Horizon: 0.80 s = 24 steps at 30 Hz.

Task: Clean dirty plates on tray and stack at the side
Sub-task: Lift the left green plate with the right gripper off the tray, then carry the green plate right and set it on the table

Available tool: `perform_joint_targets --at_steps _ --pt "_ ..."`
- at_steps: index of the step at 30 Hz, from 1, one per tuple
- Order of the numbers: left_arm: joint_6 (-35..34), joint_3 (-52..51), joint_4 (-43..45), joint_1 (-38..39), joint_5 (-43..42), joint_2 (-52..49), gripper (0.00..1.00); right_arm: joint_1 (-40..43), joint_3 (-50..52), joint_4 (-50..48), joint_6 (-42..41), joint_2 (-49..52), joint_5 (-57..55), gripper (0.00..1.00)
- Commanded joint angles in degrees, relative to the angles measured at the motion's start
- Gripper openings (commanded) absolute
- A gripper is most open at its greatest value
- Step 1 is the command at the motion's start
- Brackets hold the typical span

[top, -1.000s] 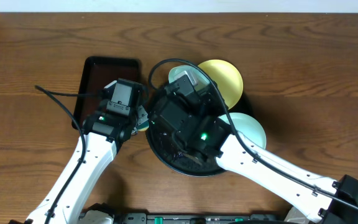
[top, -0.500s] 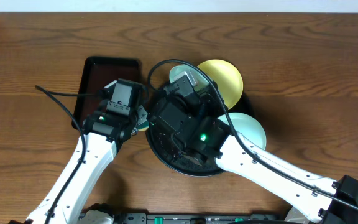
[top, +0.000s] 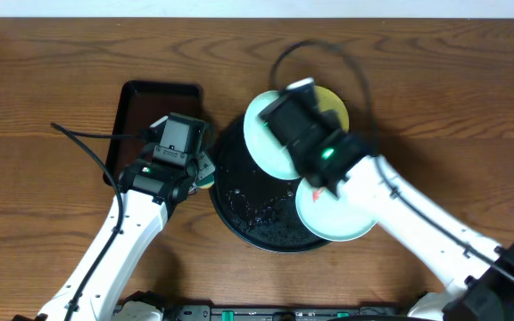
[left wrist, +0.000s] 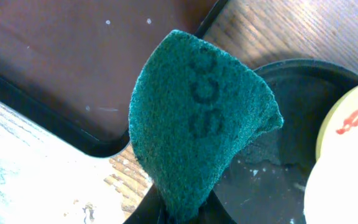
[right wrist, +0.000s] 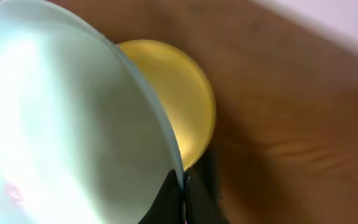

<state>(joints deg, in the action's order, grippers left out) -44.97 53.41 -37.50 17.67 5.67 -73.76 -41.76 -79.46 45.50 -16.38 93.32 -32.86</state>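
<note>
Left fingers (top: 200, 166) pinch green scrub pad (left wrist: 197, 118) at left edge of black tray (top: 239, 209). Right fingers (right wrist: 169, 202) clamp rim of mint plate (top: 266, 143), raised over tray. Second mint plate (top: 333, 214), red smear, lower right. Yellow plate (top: 335, 105) upper right. Nothing stacked yet; probably all three left.

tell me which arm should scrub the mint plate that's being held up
Left. The left gripper is shut on the green scouring pad beside the black tray. The right gripper is occupied, pinching the mint plate by its rim.

Illegible imprint on green scouring pad (left wrist: 191, 118)
</note>
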Motion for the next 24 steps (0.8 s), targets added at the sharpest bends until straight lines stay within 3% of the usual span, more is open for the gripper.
perform_joint_targets --at_steps 1,7,12,19,24 --pt "0.7 -1.0 -0.2 -0.2 -0.2 0.8 0.08 9.5 -1.1 -0.3 -3.3 -1.1 26.7 0.02" --pt "0.0 -1.0 -0.1 -0.2 -0.2 0.8 0.08 24.8 -1.1 0.0 -3.3 -1.1 50.6 0.02" --pt "0.0 -1.0 0.3 -0.2 -0.4 0.8 0.08 37.4 -1.1 0.2 -3.3 -1.1 62.4 0.02" --pt "0.0 -1.1 0.3 -0.2 -0.4 0.8 0.08 49.3 -0.9 0.2 -4.1 -1.1 61.4 0.01" --pt "0.0 -1.1 0.2 -0.2 -0.4 0.8 0.08 56.2 -0.9 0.2 -11.4 -1.1 49.8 0.02"
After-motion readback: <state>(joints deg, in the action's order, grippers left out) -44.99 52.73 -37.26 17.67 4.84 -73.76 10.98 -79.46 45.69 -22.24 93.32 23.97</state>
